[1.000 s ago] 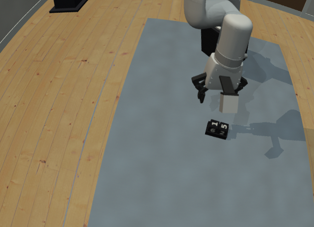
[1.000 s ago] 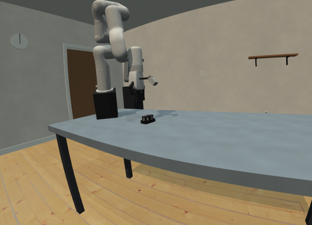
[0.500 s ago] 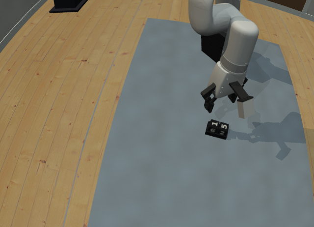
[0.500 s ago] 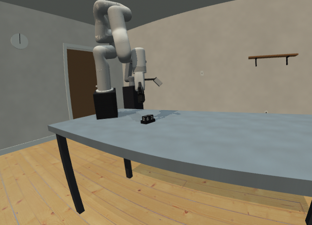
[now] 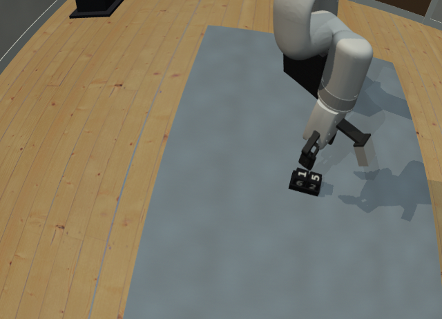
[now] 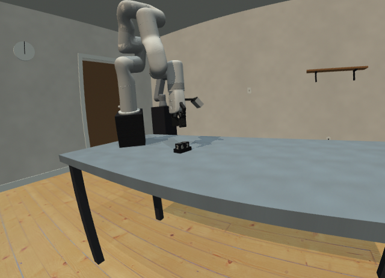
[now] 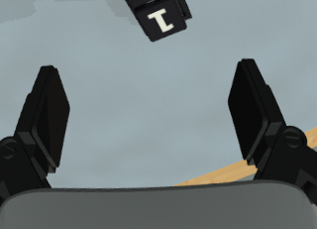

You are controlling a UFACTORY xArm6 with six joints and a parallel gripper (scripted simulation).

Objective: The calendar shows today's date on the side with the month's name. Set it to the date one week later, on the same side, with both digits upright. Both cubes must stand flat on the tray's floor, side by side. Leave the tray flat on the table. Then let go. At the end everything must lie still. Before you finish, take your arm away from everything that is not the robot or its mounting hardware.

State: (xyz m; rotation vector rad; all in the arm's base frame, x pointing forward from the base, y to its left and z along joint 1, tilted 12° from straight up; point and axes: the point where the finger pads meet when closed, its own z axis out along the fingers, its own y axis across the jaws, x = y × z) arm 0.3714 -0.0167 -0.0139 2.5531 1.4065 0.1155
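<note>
On the worktop [image 5: 228, 201] [image 6: 236, 166], the black calendar [image 5: 304, 188] [image 6: 183, 149] [image 7: 160, 18] shows white 1 and 5 on top, 6 and 2 on one side; above, the gripper [image 5: 321, 152] [image 6: 181, 125] [image 7: 148, 81] gapes fully, holding nothing.

The tabletop [image 5: 228, 201] [image 6: 233, 166] looks smooth and matt, with faint cloudy mottling out to its edges. Beyond its long edge, the floor [image 5: 71, 148] [image 6: 124, 231] looks like knotty wood planks. The arm [image 5: 344, 69] [image 6: 155, 51] has a smooth, faintly glossy, plastic-like shell; the gripper's fingers look like dark, satin plastic. The cubes [image 5: 302, 174] [image 7: 160, 22] look smooth and mostly matt.
</note>
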